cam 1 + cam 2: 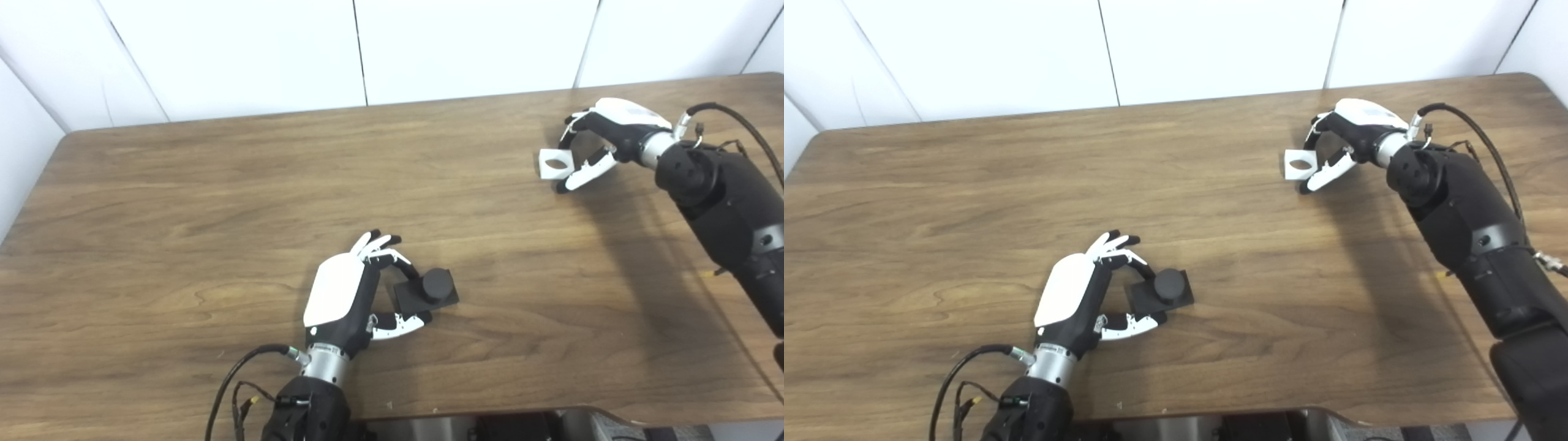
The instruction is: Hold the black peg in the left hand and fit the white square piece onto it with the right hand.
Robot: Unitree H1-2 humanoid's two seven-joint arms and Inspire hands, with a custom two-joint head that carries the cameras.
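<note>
Right forearm [735, 202] cut off by edge

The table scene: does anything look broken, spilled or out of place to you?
Nothing stands out. The black peg sits flat on the table with the left hand curled around its base. The right hand holds the white square piece, whole, far off to the right.
</note>
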